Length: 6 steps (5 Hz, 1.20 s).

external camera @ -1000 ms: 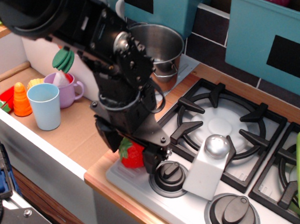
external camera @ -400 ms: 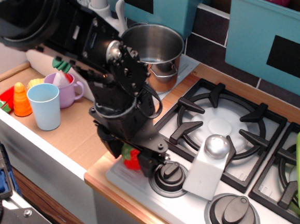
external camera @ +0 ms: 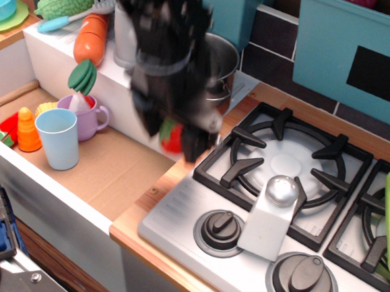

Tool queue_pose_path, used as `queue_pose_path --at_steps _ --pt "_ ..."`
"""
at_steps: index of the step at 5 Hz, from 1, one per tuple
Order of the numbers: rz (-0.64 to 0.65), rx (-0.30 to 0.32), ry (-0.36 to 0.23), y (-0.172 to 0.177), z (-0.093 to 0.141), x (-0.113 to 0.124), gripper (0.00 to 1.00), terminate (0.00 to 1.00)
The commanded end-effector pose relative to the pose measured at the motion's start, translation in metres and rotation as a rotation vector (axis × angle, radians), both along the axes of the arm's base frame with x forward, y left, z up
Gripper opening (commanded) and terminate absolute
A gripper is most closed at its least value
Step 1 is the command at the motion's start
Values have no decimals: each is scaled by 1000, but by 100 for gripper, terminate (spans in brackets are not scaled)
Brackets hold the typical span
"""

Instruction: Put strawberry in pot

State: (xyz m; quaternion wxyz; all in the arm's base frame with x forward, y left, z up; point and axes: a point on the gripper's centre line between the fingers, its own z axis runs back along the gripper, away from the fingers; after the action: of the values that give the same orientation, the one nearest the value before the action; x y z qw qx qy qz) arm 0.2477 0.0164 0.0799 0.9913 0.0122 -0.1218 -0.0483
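Observation:
My gripper (external camera: 174,136) is blurred with motion and hangs in the air over the counter's left part, just left of the stove. It is shut on the red strawberry (external camera: 173,137), whose green cap shows at its left side. The steel pot (external camera: 220,61) stands behind the gripper at the back of the counter, mostly hidden by the black arm (external camera: 166,42); only its right rim and one side handle show.
A light-blue cup (external camera: 58,137), a purple mug (external camera: 85,118) and an orange cone toy (external camera: 27,130) stand at the left. A carrot (external camera: 90,46) lies on the white shelf. The stove (external camera: 285,160) with knobs and a white salt shaker (external camera: 271,213) is at the right.
The gripper has lifted the strawberry off the stove's front corner and moved up and back towards the pot. The arm now covers most of the pot.

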Motion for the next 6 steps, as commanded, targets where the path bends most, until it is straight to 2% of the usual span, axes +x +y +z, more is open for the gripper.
queue_pose_path --at_steps 1,2,3,4,5,6 --pt "-41 76 -74 14 41 54 0 0" --pt "-80 131 -85 16 55 69 0 0" --pt "-130 122 -96 32 49 82 0 0" --pt "-181 122 -117 54 41 99 100 0" --pt "-222 104 -117 61 27 109 100 0" --pt "-222 104 -117 61 27 109 100 0"
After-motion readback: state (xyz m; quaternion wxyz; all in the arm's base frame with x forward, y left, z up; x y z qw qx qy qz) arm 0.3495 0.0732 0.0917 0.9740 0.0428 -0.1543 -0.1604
